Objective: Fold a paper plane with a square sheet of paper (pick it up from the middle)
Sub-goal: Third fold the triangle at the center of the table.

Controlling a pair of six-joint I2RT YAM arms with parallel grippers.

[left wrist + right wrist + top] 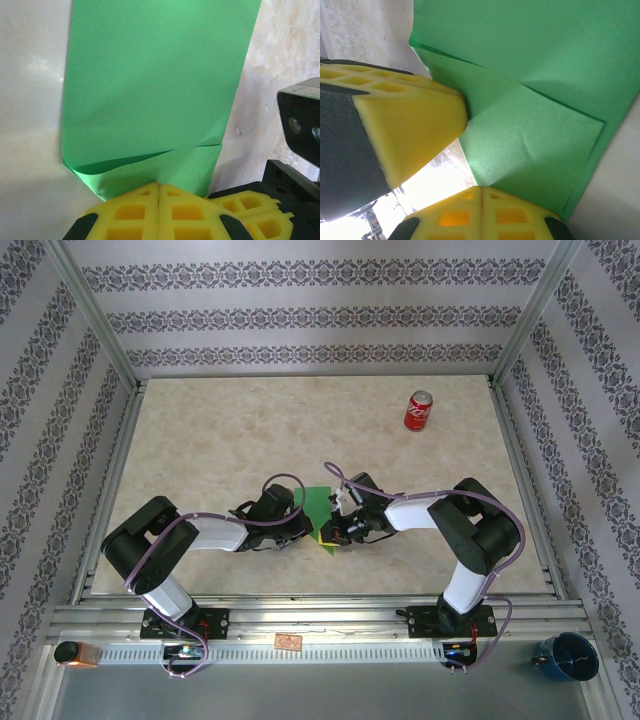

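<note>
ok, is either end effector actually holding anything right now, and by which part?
The right end effector grips the green paper by its folded end. Left end effector and right end effector are both shut, tips meeting the folded end of the green paper.

We find one marking: white script running down the side of the red soda can (418, 411), which stands near the far right corner of the table (200, 440). The lettering is too small for us to read letter by letter, so we cannot confirm a brand. We can read no other text, number or sign in any view.
</note>
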